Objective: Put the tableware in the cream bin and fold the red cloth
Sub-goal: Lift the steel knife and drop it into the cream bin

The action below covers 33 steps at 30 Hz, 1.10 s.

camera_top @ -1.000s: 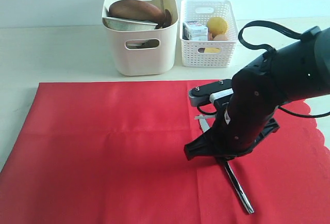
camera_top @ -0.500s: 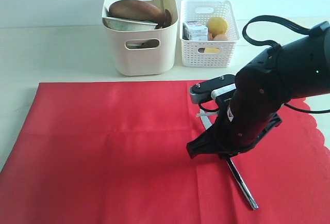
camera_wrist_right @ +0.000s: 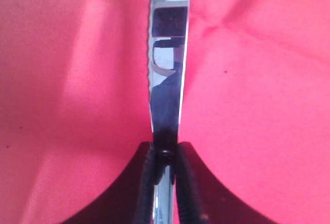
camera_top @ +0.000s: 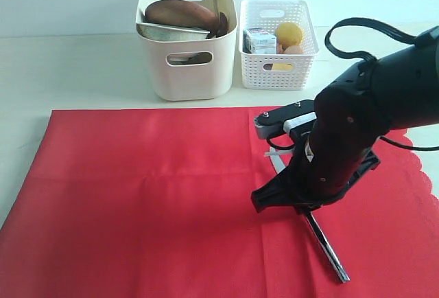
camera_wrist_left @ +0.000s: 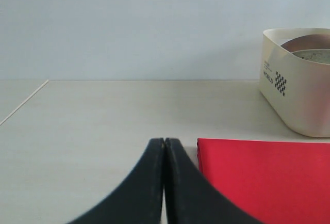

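At the lower right of the exterior view, the right gripper [camera_wrist_right: 165, 154] is clamped on the long silver table knife [camera_top: 326, 248], over the large bright red cloth [camera_top: 137, 188] that lies flat across the lower half. The tall cream plastic bin [camera_top: 186, 78] stands at upper centre beyond the cloth, with the round brown plate [camera_top: 177, 12] inside it. The left gripper [camera_wrist_left: 164, 149] is closed on nothing.

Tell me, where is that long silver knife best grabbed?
Near its middle, from straight above, pinching across its narrow width: the silver knife is long, thin and lies low along the red cloth, so only its long edges offer purchase. The right end effector grips it that way.
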### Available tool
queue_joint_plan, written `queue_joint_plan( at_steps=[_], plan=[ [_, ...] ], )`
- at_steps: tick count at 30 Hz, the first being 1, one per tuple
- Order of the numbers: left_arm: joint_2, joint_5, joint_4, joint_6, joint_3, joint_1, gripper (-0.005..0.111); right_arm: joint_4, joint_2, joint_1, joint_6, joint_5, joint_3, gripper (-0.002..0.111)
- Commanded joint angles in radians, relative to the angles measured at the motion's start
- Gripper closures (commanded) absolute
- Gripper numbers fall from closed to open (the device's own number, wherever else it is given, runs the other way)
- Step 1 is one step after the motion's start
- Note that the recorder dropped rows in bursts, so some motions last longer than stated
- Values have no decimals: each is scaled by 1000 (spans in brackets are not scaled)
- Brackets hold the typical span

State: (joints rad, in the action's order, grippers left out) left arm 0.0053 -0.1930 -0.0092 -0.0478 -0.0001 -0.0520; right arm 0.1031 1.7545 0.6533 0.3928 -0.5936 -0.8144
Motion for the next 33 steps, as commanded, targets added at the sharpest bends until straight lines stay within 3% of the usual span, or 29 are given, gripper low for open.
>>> queue_joint_plan(
  at_steps=[1, 17, 24, 33],
  plan=[
    [-5, 0, -10, -1, 0, 7, 104, -6, -64, 4, 1, -29, -1, 108],
    [-5, 0, -10, -1, 0, 7, 104, -58, -312, 4, -6, -5, -59, 108],
    [-5, 0, -10, -1, 0, 7, 104, 127, -226, -4, -30, 101, -255, 108],
    [-5, 0, -10, -1, 0, 7, 104, 230, 46, -117, -61, 97, -649, 108]
  ],
)
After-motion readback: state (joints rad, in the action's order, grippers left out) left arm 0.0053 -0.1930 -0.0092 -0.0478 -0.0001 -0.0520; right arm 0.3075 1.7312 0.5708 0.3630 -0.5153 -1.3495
